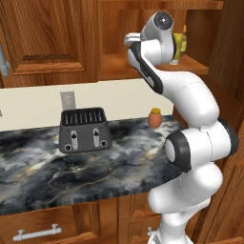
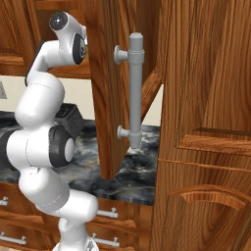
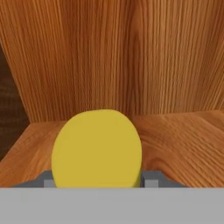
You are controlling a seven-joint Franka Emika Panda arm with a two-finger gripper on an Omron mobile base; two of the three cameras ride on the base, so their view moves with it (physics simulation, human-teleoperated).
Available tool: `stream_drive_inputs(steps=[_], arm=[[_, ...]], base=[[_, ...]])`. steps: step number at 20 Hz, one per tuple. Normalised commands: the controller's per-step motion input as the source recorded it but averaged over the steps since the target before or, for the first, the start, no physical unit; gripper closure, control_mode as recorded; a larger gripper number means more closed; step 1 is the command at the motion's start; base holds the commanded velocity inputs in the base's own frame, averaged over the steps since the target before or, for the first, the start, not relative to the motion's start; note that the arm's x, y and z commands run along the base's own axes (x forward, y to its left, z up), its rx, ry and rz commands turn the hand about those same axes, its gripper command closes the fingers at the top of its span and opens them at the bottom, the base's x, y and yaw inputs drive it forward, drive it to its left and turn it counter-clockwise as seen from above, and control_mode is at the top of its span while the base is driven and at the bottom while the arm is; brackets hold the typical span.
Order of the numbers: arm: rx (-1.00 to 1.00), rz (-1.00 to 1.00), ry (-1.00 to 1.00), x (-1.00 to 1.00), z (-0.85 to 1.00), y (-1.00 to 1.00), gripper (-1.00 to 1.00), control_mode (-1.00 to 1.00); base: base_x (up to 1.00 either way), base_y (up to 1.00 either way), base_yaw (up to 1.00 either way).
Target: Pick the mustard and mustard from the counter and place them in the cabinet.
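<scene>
One mustard, its label hidden, sits gripped in the hand inside the cabinet.

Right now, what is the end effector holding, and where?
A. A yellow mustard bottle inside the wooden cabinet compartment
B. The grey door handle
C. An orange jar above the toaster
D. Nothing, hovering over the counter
A: in the hand view the end effector is shut on the yellow mustard bottle, with the cabinet shelf and wooden back wall right ahead; the orange jar stands on the counter.
</scene>
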Motion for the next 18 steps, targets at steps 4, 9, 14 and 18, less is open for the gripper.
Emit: stream_drive_inputs(steps=[4,9,14,18], arm=[[0.00,0.00,0.01,0.06,-0.15,0.00,-1.00,-1.00],[0.00,0.00,0.00,0.03,-0.19,-0.01,-1.00,-1.00],[0.00,0.00,0.00,0.08,-0.19,-0.06,-1.00,-1.00],[-0.01,0.00,0.00,0.28,-0.20,-0.12,-1.00,-1.00]], base=[[0.00,0.00,0.00],[0.00,0.00,0.00],[0.00,0.00,0.00],[0.00,0.00,0.00]])
